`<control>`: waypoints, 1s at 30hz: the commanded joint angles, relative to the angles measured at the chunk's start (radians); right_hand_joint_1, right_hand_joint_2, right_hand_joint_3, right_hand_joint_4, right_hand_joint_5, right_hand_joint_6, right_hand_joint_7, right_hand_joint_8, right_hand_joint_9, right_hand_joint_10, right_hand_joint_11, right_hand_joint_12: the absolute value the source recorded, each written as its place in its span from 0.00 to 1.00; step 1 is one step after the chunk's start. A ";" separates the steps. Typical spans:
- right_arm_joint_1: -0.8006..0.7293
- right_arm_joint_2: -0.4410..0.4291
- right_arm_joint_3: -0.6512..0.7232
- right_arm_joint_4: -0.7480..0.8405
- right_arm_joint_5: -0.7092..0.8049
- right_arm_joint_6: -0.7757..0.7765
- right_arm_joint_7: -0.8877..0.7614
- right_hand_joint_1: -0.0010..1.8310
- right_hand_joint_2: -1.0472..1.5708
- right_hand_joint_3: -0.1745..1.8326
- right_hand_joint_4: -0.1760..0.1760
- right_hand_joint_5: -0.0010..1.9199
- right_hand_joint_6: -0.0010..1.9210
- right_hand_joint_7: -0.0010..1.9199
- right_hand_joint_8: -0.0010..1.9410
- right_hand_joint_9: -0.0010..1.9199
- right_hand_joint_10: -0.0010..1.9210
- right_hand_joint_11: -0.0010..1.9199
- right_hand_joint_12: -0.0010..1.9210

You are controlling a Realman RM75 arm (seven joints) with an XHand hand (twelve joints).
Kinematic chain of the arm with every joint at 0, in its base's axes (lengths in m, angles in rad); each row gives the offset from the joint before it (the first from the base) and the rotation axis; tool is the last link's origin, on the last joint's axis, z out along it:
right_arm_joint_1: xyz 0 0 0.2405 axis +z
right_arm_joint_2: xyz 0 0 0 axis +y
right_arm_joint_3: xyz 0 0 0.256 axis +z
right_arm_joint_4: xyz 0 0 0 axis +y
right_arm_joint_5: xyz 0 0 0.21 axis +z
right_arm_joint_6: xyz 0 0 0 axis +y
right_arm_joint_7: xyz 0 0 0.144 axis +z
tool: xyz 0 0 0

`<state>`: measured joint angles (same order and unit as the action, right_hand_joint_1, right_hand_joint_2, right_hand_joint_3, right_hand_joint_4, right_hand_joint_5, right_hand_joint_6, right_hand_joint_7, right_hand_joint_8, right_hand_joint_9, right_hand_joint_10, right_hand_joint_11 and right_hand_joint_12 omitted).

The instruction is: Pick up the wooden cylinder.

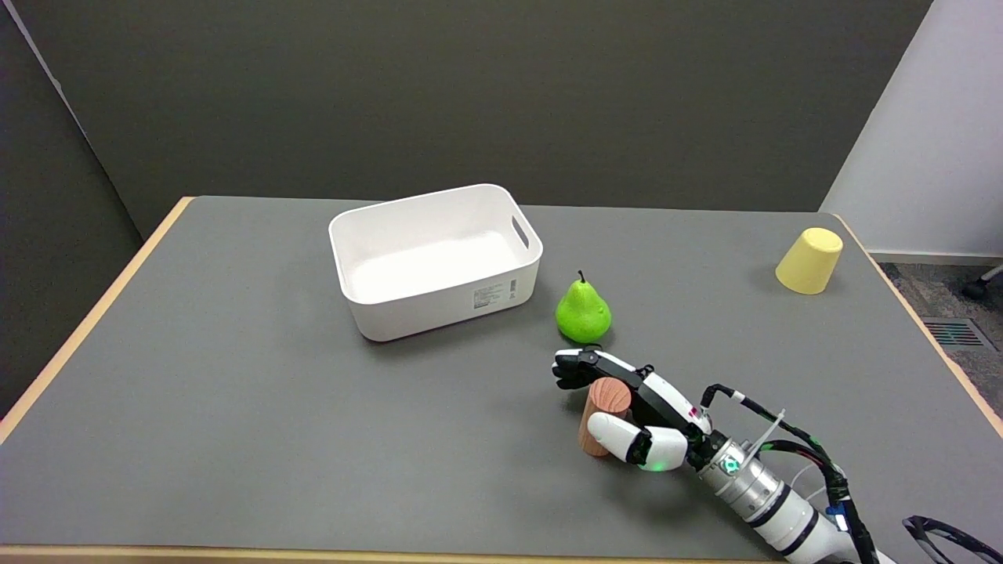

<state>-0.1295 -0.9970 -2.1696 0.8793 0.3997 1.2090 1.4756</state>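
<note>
The wooden cylinder [605,409] is a short light-brown peg standing slightly tilted on the grey table [235,392], right of centre near the front. My right hand [654,411] reaches in from the lower right and is open around it. The fingers [584,366] reach nearly straight past its far side and the thumb [619,437] is at its near side. The cylinder's base looks to be touching the tabletop.
A green pear [583,311] stands just behind the hand, close to the fingertips. A white plastic bin [439,313] sits further back left. A yellow cup [809,261] lies upside down at the far right. The table's wooden edge [940,345] runs along the right.
</note>
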 commanded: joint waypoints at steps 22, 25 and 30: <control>0.009 0.002 0.018 0.000 -0.038 -0.023 -0.001 0.37 0.66 0.57 0.15 0.13 0.27 0.17 0.25 0.15 0.43 0.05 0.60; 0.009 0.002 0.019 0.000 -0.038 -0.024 -0.002 0.39 0.67 0.56 0.14 0.13 0.27 0.17 0.25 0.15 0.43 0.04 0.62; 0.011 0.002 0.020 0.000 -0.038 -0.031 -0.002 0.42 0.67 0.57 0.12 0.14 0.30 0.19 0.26 0.16 0.43 0.07 0.63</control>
<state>-0.1217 -0.9952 -2.1519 0.8788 0.3698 1.1900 1.4746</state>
